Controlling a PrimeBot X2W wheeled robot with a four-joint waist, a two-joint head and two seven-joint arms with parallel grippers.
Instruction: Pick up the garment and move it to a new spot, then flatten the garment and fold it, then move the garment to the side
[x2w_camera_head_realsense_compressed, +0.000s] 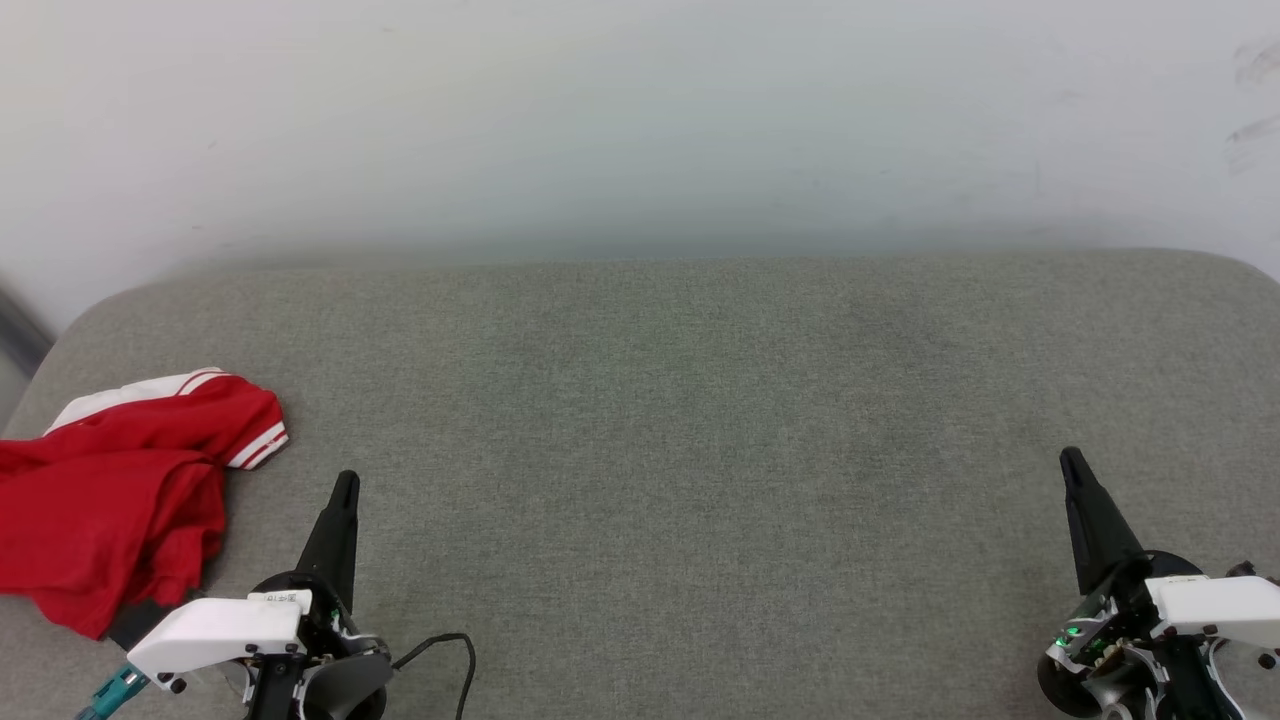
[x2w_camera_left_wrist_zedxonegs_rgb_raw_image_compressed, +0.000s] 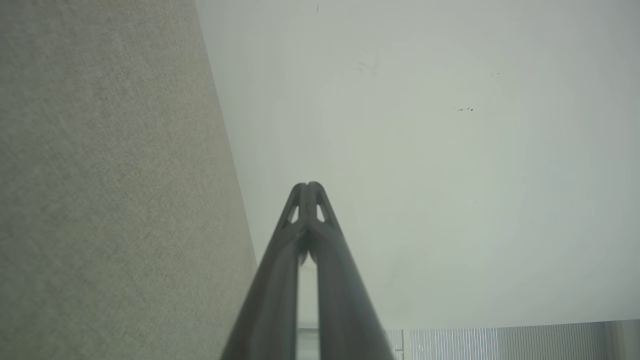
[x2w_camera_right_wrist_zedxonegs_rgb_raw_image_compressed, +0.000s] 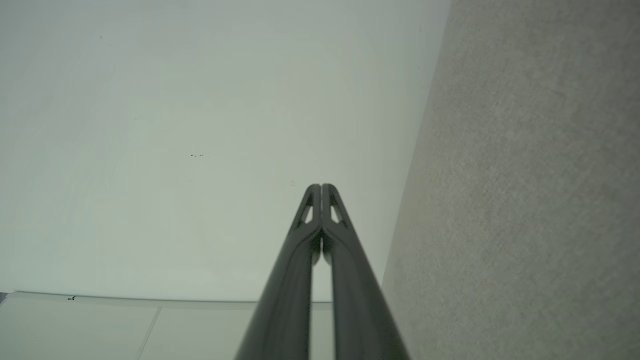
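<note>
Red cloth lies bunched at the left end of a grey upholstered surface (x2w_camera_head_realsense_compressed: 700, 400): the garment (x2w_camera_head_realsense_compressed: 120, 500), crumpled, with a white sleeve and its striped trim turned up at the far side. Part of it runs off the left edge of the head view, so how far it spreads cannot be told.

The left gripper (x2w_camera_head_realsense_compressed: 345, 480) hovers just to the garment's right, near it but apart, fingers pointing away from the robot. The right gripper (x2w_camera_head_realsense_compressed: 1068, 458) hangs well apart at the other end of the surface. Both have their jaws pressed together and hold nothing.

Judged from this, the first step is in hand and not yet begun: the garment has to be picked up. The next move probably falls to the left arm, which would need to part its jaws, swing left over the heap, come down on a fold thick enough to pinch, and carry it toward the bare middle.

The head view gives the garment's place and both arms at once. Each wrist view gives a close look along its own fingers, tips meeting, with the grey weave along one side and the pale wall (x2w_camera_head_realsense_compressed: 640, 120) ahead.
</note>
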